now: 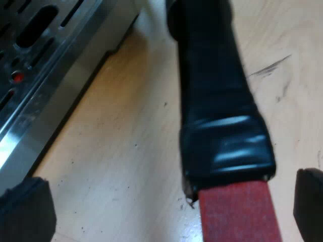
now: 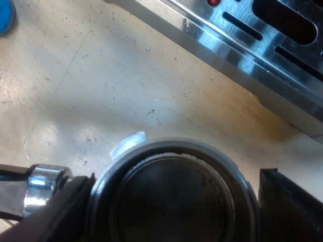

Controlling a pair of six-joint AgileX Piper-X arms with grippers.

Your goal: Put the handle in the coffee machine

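Left gripper (image 1: 166,206): released, black fingertips (image 1: 25,212) wide apart just above the desk (image 1: 126,151). Straddles the holder's dark handle (image 1: 217,101) near its red end (image 1: 239,214), touching neither side, with bare desk between each fingertip and the handle. From the left wrist: handle loose, stretched out low along the pale wooden desk, black wrap glossy where it meets the red. Near it but apart from it, the espresso machine (image 1: 45,75): steel front edge and slotted drip grate, a small red dot (image 1: 17,76) among the slots. Faint dark scratches (image 1: 270,65) on the desk beyond the handle.

Right gripper (image 2: 174,209): down around the holder (image 2: 171,186) at its round metal basket end. Cannot tell whether clenched on the rim or merely close about it. From the right wrist: basket open side up, dark inside, down at desk (image 2: 101,85) level, not in the machine. Chrome neck (image 2: 45,186) leading off from the ring toward the handle. Jutting from the rim, a small shiny metal lug. Across a stretch of speckled desk, the espresso machine's (image 2: 262,45) steel base and slotted grate, well apart from the holder. Away from the machine, a sliver of something blue (image 2: 4,17), too little to name.
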